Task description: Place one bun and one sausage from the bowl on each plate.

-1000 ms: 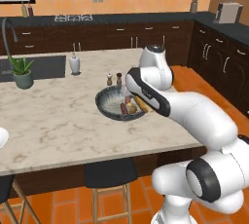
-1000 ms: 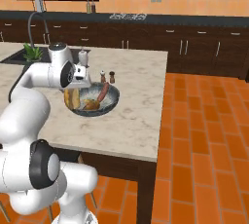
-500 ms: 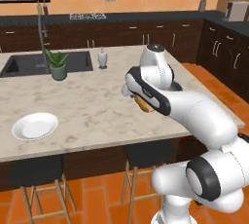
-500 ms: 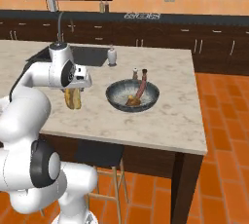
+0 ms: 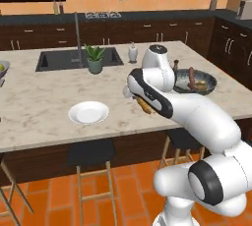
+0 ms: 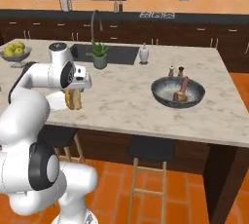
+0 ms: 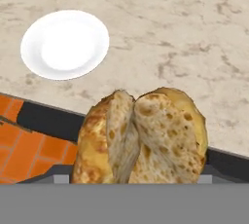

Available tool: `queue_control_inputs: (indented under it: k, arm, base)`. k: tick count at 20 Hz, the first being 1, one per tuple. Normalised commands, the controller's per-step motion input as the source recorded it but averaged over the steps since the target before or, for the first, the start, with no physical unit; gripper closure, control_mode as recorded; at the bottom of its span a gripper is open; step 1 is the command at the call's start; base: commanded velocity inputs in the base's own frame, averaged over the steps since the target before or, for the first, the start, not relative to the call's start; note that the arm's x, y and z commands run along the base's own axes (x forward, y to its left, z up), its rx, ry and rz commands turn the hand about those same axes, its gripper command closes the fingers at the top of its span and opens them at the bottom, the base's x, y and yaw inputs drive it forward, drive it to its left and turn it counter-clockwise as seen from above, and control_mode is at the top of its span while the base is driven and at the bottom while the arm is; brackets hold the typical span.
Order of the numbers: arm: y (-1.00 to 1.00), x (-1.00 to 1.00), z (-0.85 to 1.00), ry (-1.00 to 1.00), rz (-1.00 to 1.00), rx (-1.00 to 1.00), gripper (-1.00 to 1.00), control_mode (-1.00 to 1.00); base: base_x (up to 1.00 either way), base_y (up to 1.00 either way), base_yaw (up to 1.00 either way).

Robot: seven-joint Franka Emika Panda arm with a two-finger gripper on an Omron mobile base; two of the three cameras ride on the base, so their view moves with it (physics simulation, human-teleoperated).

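My gripper [image 5: 143,103] [image 6: 73,95] is shut on a browned, split bun [image 5: 146,106] [image 6: 74,100] [image 7: 141,138], held just above the counter near its front edge. The bun hides the fingertips in the hand view. The white plate [image 5: 88,112] [image 7: 64,44] lies empty on the counter, to the left of the bun in the left base view. Far off to the right sits the dark bowl [image 5: 208,83] [image 6: 165,92], with a sausage [image 5: 191,76] [image 6: 184,87] and other food in it.
A sink [image 5: 74,59] with a tall faucet and a potted plant [image 5: 94,58] [image 6: 100,55] lie at the back. Shakers [image 6: 175,71] stand behind the bowl, with a soap dispenser [image 6: 143,53] further left. A bowl of yellow fruit [image 6: 14,52] stands far left. Stools [image 5: 91,154] sit below the counter.
The base has driven left along the island, so the whole scene shifted: the bowl now lies far right and the white plate has come closer. The bun stays in the gripper.
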Motion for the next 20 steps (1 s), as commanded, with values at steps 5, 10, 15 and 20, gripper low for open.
queue_control_inputs:
  k: [5, 10, 15, 20]
  arm:
    - [0.0, 0.0, 0.0, 0.0, 0.0, 0.0, 1.0, 1.0]
    - [0.0, 0.0, 0.0, 0.0, 0.0, 0.0, 1.0, 1.0]
    - [0.11, 0.34, -0.18, 0.08, -0.01, 0.0, 1.0, -1.0]
    - [0.45, 0.63, -0.52, 0.24, 0.0, 0.0, 1.0, -1.0]
  base:
    - [0.34, 0.75, -0.04]
    - [0.89, 0.04, -0.01]
    - [0.21, 0.0, -0.01]
    - [0.0, 0.0, 0.0]
